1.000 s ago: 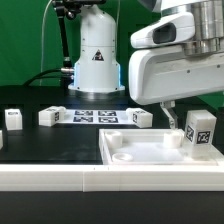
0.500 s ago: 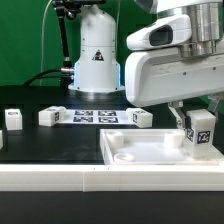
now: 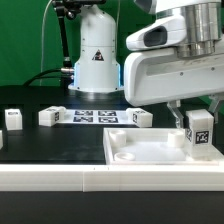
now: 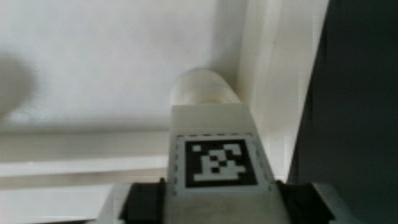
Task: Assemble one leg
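At the exterior view's right corner of the wide white raised-rim panel [image 3: 150,152], the small white tagged plastic leg [image 3: 198,133] is clamped tight in the jaws. It has edged slightly left over the last second, and seating it looks underway.

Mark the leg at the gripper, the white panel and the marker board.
leg [image 3: 200,131]: exterior view, tagged front face.
white panel [image 3: 160,148]: exterior view, bare inner surface.
marker board [image 3: 96,116]: exterior view, middle of its top.

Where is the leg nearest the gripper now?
On the exterior view's right, the leg stands upright at the right-hand corner of the white panel, clamped in the gripper.
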Tool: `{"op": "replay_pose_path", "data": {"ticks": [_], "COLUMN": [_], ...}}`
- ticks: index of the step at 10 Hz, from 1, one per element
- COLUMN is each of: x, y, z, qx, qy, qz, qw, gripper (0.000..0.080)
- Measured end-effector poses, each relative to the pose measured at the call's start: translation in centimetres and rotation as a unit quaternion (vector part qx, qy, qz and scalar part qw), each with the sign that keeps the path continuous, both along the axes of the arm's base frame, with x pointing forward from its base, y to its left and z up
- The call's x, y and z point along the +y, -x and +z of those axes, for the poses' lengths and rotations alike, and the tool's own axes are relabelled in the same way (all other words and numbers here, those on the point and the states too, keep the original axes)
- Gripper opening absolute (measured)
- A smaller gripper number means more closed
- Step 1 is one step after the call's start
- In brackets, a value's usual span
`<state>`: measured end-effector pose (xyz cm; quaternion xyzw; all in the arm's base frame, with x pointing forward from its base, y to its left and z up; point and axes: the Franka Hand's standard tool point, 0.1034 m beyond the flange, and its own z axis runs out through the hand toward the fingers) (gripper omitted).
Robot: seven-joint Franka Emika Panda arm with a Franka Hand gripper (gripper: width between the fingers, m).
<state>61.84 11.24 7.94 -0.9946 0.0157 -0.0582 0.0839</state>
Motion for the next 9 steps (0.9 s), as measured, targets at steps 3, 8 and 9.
{"op": "replay_pose_path", "data": {"ticks": [3, 8, 9], "x": [0.05, 0.73, 0.73], "y": [0.11, 0.52, 0.53], "z": [-0.06, -0.25, -0.24], "qx": [-0.001, 0.030, 0.035], "qy": [-0.024, -0.040, -0.039], "qz": [-0.168, -0.363, -0.365], "qw": [0.985, 0.930, 0.929], "gripper": [0.0294, 0.0295, 0.0295]}}
